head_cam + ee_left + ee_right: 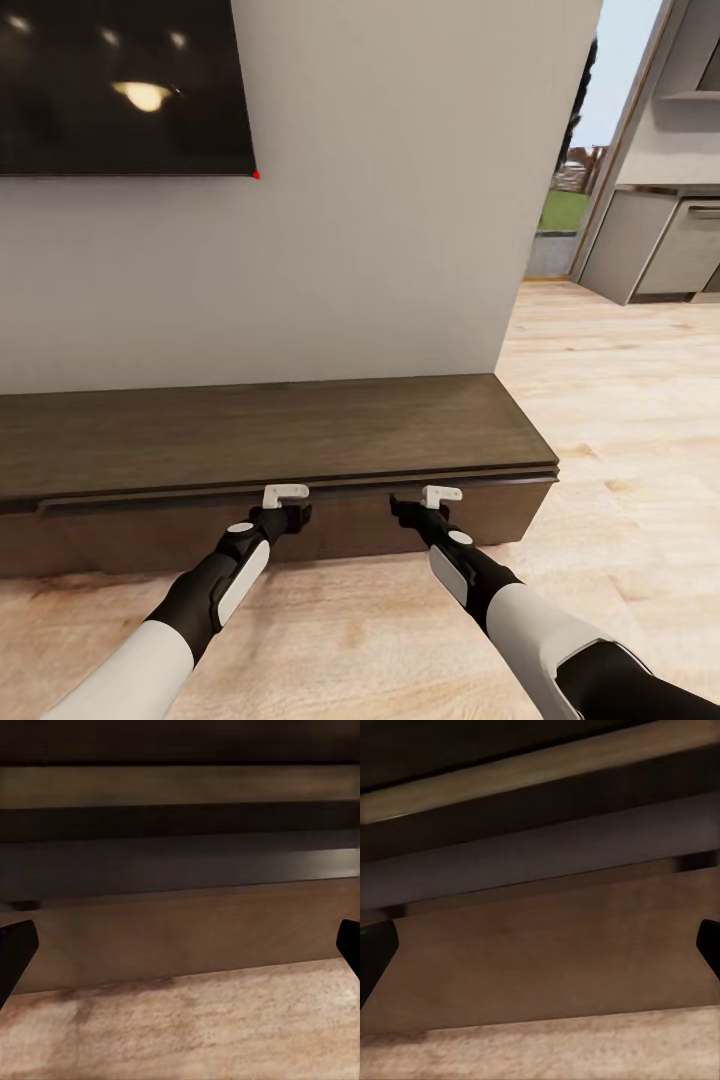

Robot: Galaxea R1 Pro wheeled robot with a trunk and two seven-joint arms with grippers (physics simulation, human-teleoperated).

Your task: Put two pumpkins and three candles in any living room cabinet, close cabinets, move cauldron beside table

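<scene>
The long, low dark brown cabinet (pixel 250 430) stands against the wall right in front of me, its front panel flush under the overhanging top. My left gripper (pixel 287 502) hovers at the front panel just below the top's lip, and my right gripper (pixel 425 502) does the same a little further right. In the left wrist view the cabinet front (pixel 187 930) faces the open gripper (pixel 180 949). The right wrist view shows the front panel (pixel 547 952) between widely spread fingers (pixel 375 956). Both hold nothing. The pumpkins, candles, cauldron and table are out of view.
A dark TV screen (pixel 120 85) hangs on the grey wall above the cabinet. Light wooden floor (pixel 620 420) runs past the cabinet's right end toward grey kitchen units (pixel 665 250) and a glass door (pixel 565 200).
</scene>
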